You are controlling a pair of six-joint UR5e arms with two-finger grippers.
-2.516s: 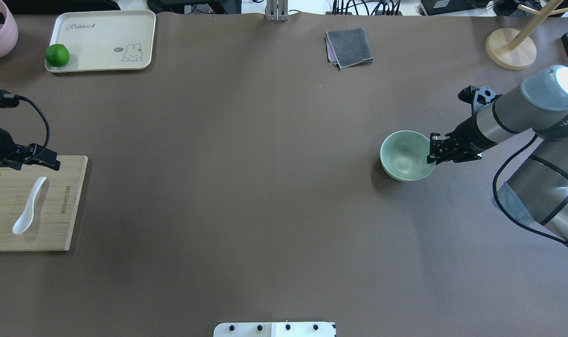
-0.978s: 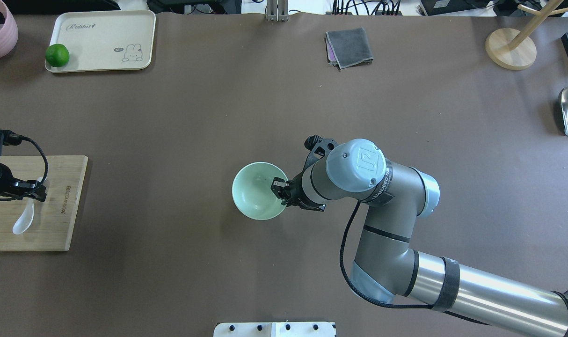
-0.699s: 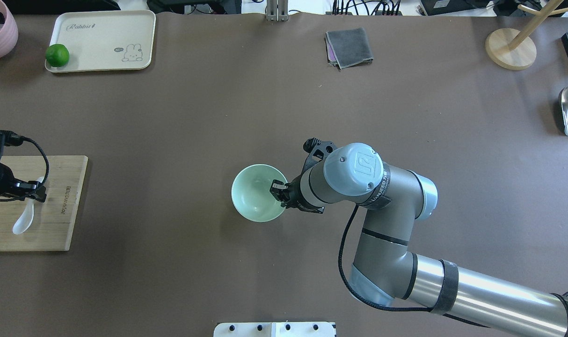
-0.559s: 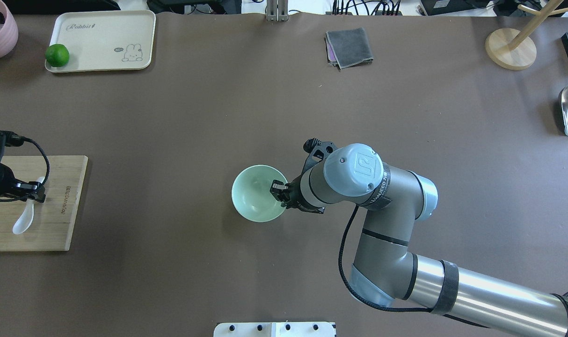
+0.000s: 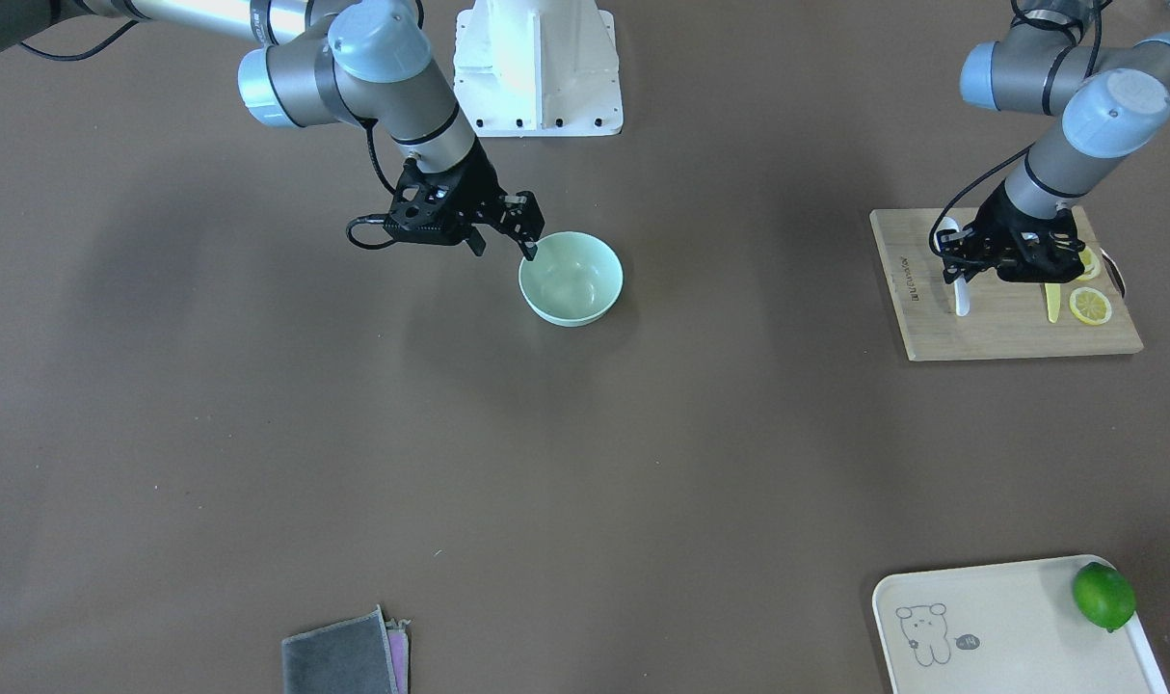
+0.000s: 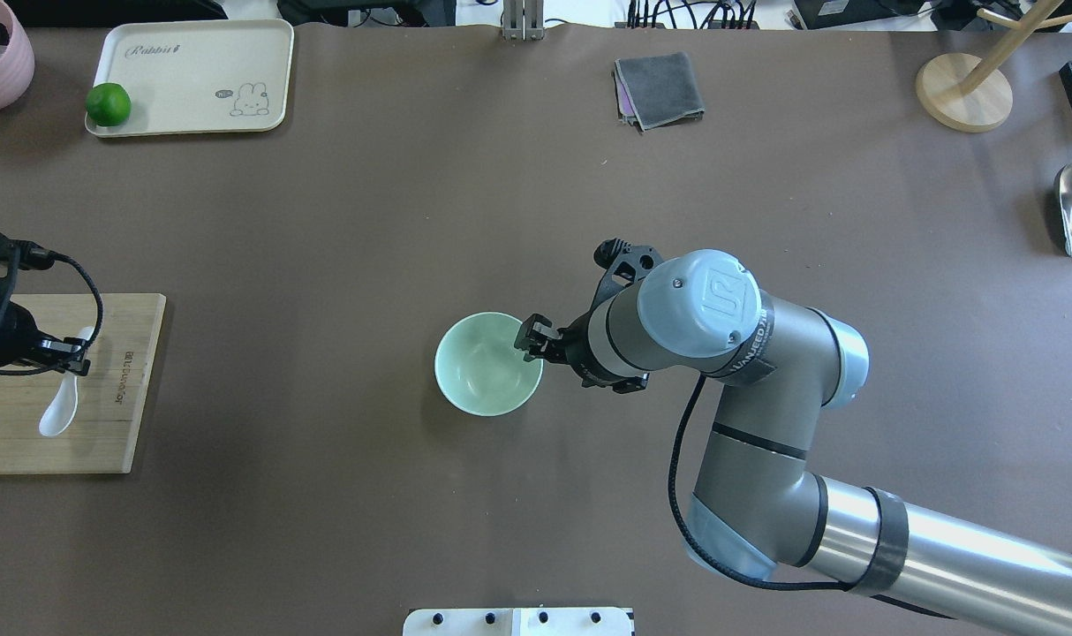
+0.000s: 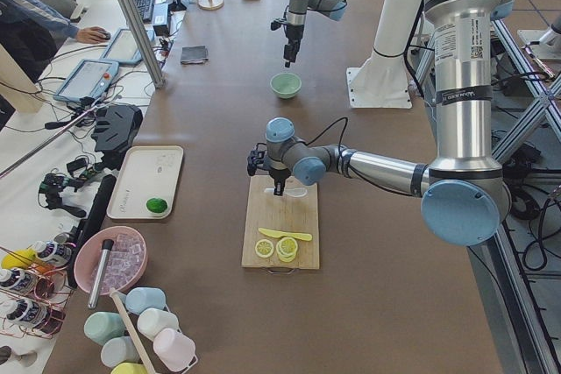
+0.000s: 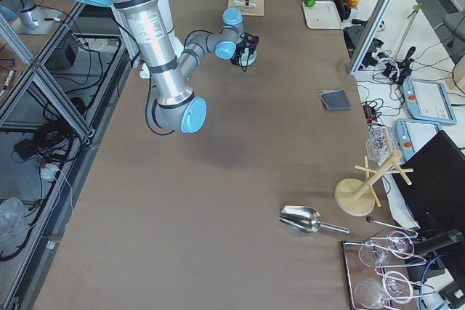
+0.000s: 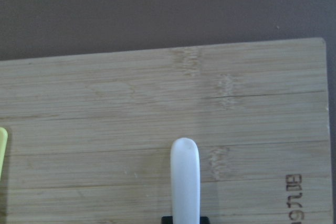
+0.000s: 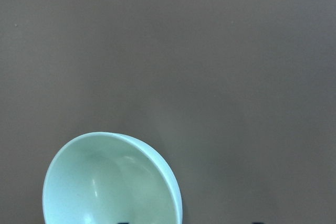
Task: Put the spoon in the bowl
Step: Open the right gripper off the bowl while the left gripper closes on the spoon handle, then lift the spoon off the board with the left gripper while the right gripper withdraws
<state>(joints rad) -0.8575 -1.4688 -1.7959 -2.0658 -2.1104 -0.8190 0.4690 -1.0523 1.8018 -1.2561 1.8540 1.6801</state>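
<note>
L gripper [image 6: 75, 358] clamps spoon [image 6: 56, 417] handle on board [image 6: 112, 424]; bowl [image 6: 487, 364] far to its right; R gripper [image 6: 530, 340] open at rim.

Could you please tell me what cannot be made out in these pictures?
Middle of the spoon, overhead view: under the left gripper.
Scoop of the spoon, left wrist view: beyond the bottom edge.
Part of the bowl, right wrist view: beyond the bottom edge.
Fingertips of the right gripper, right wrist view: mere slivers at that edge.
</note>
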